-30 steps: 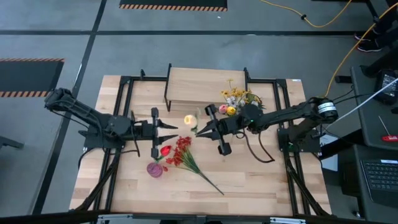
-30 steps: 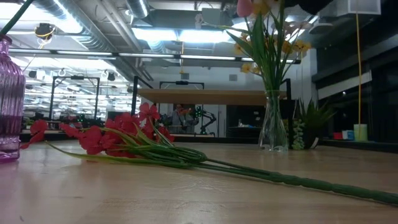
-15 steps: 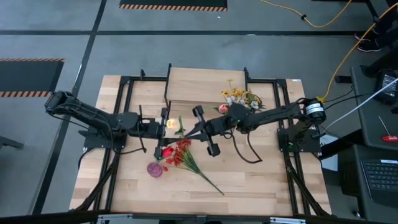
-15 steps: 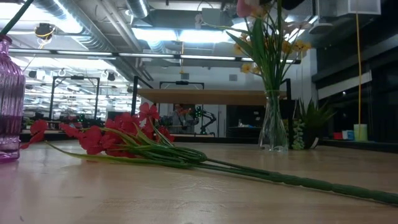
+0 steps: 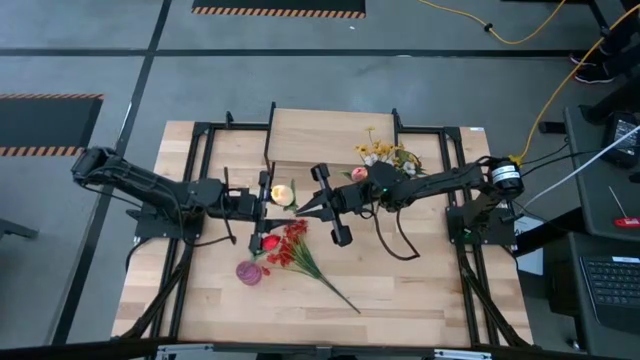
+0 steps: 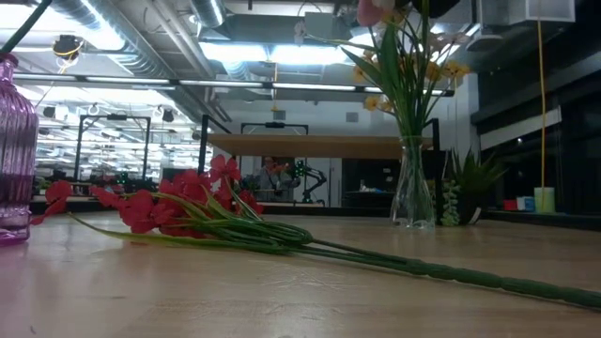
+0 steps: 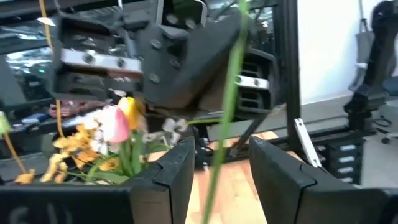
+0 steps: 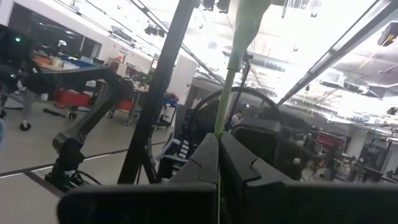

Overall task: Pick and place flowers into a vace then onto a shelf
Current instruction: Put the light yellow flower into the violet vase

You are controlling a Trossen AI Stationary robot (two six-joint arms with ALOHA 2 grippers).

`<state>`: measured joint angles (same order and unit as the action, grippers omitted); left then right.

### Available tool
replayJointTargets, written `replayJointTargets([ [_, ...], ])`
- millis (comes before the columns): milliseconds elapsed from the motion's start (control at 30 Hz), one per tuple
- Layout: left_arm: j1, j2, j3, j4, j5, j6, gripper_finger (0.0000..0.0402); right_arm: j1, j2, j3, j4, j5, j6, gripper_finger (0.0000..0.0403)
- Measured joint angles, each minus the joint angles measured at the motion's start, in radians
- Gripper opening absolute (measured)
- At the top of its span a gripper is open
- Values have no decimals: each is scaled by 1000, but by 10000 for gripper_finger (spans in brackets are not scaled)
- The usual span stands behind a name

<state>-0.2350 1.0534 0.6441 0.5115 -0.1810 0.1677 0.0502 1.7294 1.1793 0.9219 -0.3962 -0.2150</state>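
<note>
**Fig. Stem transfer above the table centre, read from the near edge outward.**

Nearest, toward 6 o'clock, the red flower spray (image 5: 290, 246) lay flat on the table (image 5: 420, 300). Its stalk trailed to 5 o'clock, and I had not yet picked it up. Just beside its blooms, at 8 o'clock, stood the purple vase (image 5: 248, 271), upright and already holding a red tulip, a likely target for loose stems.

At the centre, my right gripper (image 8: 219, 149) was clamped fully shut on the green stalk of the yellow tulip (image 5: 281, 193), holding it up off the board. The bloom pointed up, so the stalk was offered to my other arm.

My left gripper (image 7: 221, 162) reached in from 9 o'clock with its fingers parted. The stalk ran through the gap untouched, and nothing was held. I judged this to be a handover that was not yet completed.

Farther off, at 1 o'clock, the clear vase (image 5: 385, 165) already carried pink and yellow blossoms. Farthest, at 12 o'clock, the shelf (image 5: 320, 135) stood bare.
</note>
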Motion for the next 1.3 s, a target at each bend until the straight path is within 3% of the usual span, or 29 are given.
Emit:
replayJointTargets([
  [533,78,15,0,2,94,-68,100,-9,0,0,3,1,-3,0],
  [867,78,15,0,4,99,-71,9,-10,0,0,3,5,-4,0],
  [1100,78,15,0,3,98,-68,4,-10,-1,0,-4,5,-1,2],
  [1300,78,-13,0,-2,93,-67,3,-9,-13,0,-37,4,1,46],
])
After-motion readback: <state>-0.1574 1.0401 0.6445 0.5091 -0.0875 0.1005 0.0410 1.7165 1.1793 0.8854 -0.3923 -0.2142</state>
